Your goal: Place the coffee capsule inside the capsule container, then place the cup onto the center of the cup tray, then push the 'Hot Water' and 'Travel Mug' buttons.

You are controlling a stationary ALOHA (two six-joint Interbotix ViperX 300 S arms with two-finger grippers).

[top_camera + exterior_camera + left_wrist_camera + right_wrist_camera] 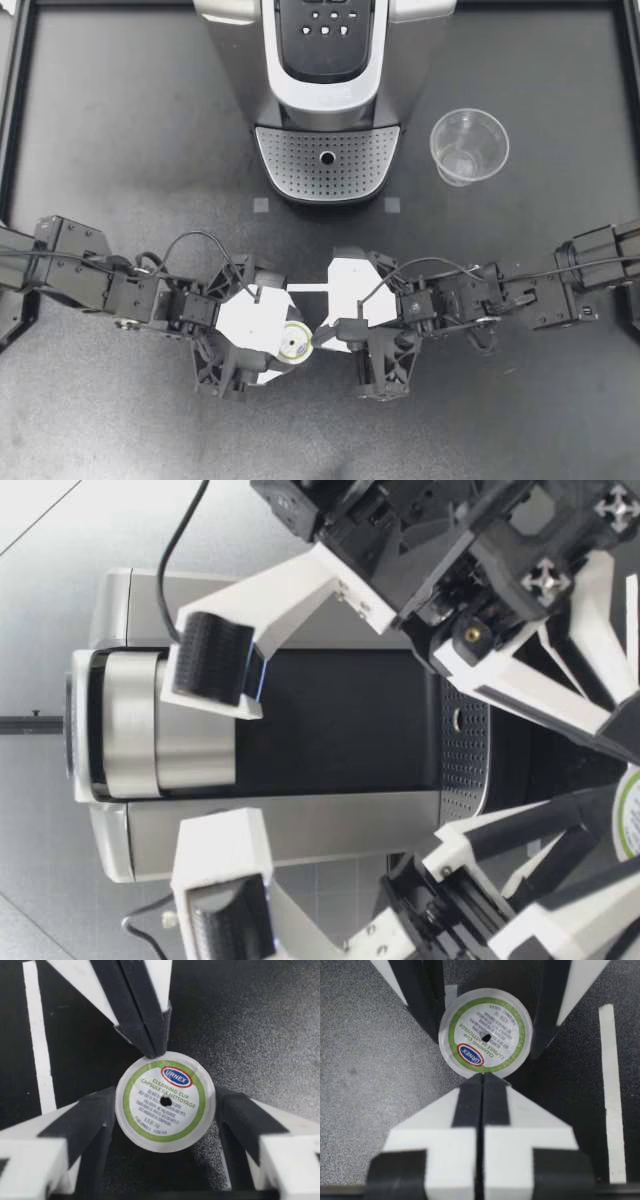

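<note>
Cup (469, 146) beside cup tray (290, 160), well apart from capsule (294, 342).

Left arm (100, 280) and right arm (545, 295) stretched inward, facing each other, left pincer (288, 348) clamped on the coffee capsule (294, 342) from both sides, right pincer (322, 334) fingers pressed together, tips touching the capsule's rim

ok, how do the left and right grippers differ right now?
My left gripper is shut on the coffee capsule, fingers spread either side of it; my right gripper is shut empty, fingers pressed together. The left holds the capsule; the right only has its tip at the rim. Both meet at the capsule, in front of the coffee machine.
</note>
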